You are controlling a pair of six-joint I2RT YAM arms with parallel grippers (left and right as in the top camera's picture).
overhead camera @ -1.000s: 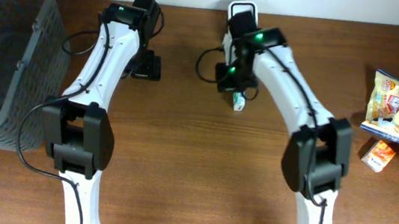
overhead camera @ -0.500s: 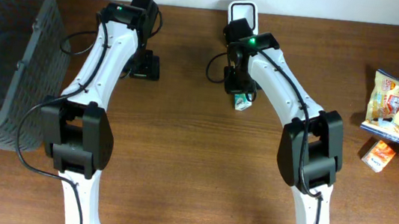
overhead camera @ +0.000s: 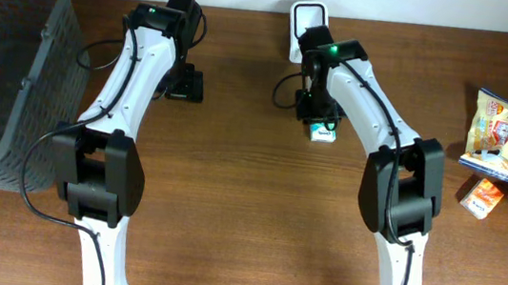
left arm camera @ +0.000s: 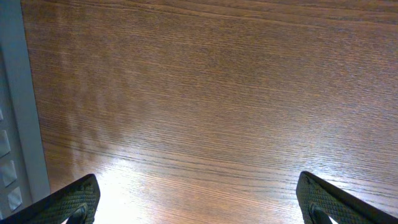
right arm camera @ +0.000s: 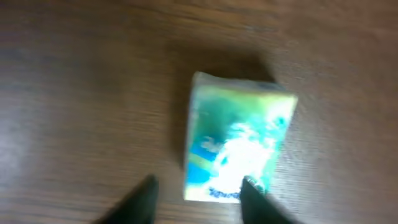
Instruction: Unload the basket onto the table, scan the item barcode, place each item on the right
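Brown wood table [overhead camera: 227,207] is filling the view. At 9 o'clock a basket [overhead camera: 5,57] is sitting. Left gripper [left arm camera: 199,202] is hanging spread wide over bare wood, holding nothing. At 12 o'clock the scanner [overhead camera: 307,19] is standing, and the box [overhead camera: 322,132] is lying flat just below it. Right gripper [right arm camera: 199,196] is hovering over the box with fingers apart, not pinching it. Snacks [overhead camera: 498,151] are waiting at 3 o'clock. Whether the code is already read, I cannot tell; the box is lying loose, so showing it may be left.
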